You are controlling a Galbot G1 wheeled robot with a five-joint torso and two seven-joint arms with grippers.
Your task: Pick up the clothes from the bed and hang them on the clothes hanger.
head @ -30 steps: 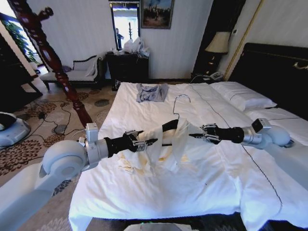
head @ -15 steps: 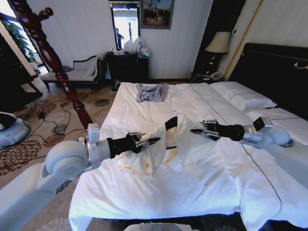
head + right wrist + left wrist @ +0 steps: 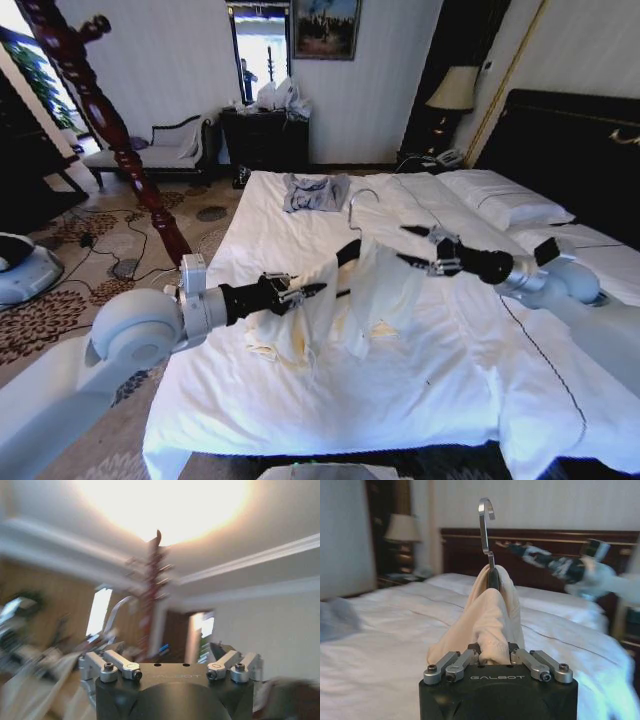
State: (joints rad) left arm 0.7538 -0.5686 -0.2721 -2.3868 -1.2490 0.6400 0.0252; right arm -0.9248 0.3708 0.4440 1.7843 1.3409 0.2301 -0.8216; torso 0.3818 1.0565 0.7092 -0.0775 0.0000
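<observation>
Far left: tall reddish-brown wooden pole (image 3: 95,120), leaning, standing on patterned carpet beside the bed (image 3: 300,400).

Left of centre, above the white sheets: left gripper (image 3: 305,291), reaching in from the near left, clenched on the lower end of the clothes hanger (image 3: 347,254) together with a fold of cream cloth. In the left wrist view, left gripper (image 3: 495,655) with fingers (image 3: 457,664) closed in around bunched fabric, hanger (image 3: 489,540) rising straight out from between them.

Centre: hanger lifted clear of the bed, long axis running from the near-left grip up toward the far right, silver hook at the far, upper end, curving over. Draped over it, the clothes (image 3: 340,300), hanging down on both sides of the black bar, lower folds resting on the sheet.

Far centre, flat on the bed: small blue-grey garment (image 3: 315,192), well apart from the hanger.

Right of centre: right gripper (image 3: 418,247), coming in from the right, released, fingers spread wide, just beside the cream fabric and apart from it, holding nothing.

Far right: white pillows (image 3: 505,205) against a dark headboard (image 3: 570,150).
</observation>
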